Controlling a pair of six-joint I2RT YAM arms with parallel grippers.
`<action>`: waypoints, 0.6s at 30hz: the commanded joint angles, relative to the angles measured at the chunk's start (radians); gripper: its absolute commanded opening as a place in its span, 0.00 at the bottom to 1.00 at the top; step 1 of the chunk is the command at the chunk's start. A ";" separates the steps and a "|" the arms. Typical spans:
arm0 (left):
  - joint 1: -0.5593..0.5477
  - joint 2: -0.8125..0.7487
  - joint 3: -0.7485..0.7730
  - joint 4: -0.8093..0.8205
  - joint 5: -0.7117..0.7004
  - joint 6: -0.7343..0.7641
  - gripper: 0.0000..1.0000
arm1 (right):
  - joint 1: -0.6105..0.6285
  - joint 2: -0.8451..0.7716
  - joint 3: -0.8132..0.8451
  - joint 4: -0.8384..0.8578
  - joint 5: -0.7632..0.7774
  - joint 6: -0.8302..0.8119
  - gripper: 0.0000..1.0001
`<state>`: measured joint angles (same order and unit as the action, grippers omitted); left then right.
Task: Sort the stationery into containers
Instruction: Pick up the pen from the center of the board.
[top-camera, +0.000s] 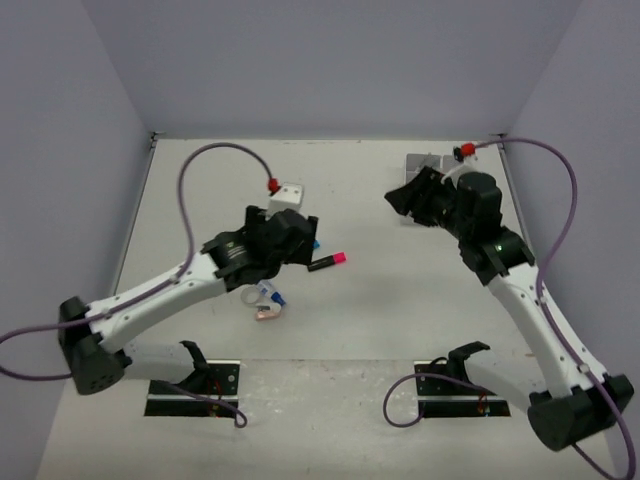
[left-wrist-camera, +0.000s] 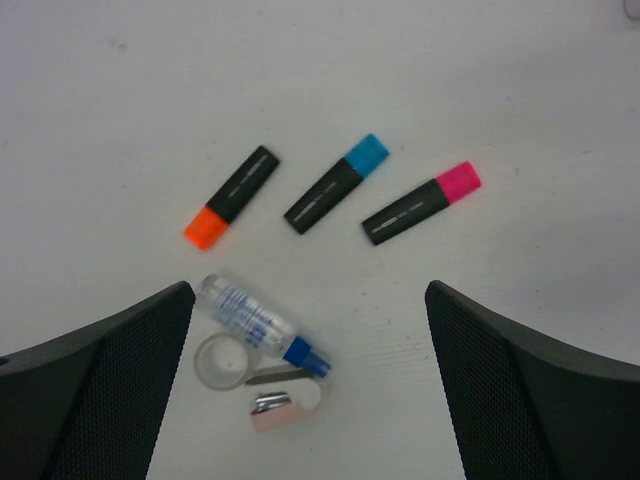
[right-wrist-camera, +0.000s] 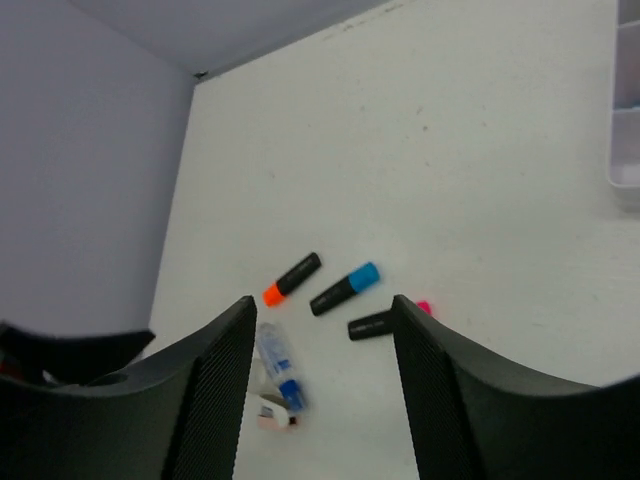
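Three black highlighters lie on the white table: orange cap (left-wrist-camera: 232, 198), blue cap (left-wrist-camera: 336, 184) and pink cap (left-wrist-camera: 421, 203). Below them lie a clear bottle with a blue cap (left-wrist-camera: 258, 325), a small clear tape roll (left-wrist-camera: 223, 360) and a pink piece (left-wrist-camera: 285, 408). My left gripper (left-wrist-camera: 308, 300) is open and empty, hovering above these items. In the top view it (top-camera: 298, 240) hides the orange highlighter; the pink one (top-camera: 328, 262) shows. My right gripper (top-camera: 408, 200) is open and empty, held high near the white organiser box (top-camera: 425, 163).
The box's edge shows at the right of the right wrist view (right-wrist-camera: 626, 130). That view also shows the highlighters (right-wrist-camera: 345, 289) and the bottle (right-wrist-camera: 278, 365) far below. Grey walls enclose the table on three sides.
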<state>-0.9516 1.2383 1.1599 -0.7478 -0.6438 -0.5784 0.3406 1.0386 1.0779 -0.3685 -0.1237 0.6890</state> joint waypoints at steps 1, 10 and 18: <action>0.040 0.280 0.153 0.153 0.277 0.292 1.00 | -0.006 -0.204 -0.187 -0.147 0.003 -0.145 0.66; 0.094 0.590 0.287 0.137 0.545 0.573 1.00 | -0.006 -0.462 -0.277 -0.216 -0.031 -0.149 0.72; 0.167 0.745 0.288 0.145 0.639 0.627 0.74 | -0.006 -0.471 -0.303 -0.183 -0.100 -0.150 0.70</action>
<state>-0.8233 1.9468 1.4296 -0.6244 -0.0805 -0.0244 0.3363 0.5708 0.7809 -0.5739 -0.1727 0.5628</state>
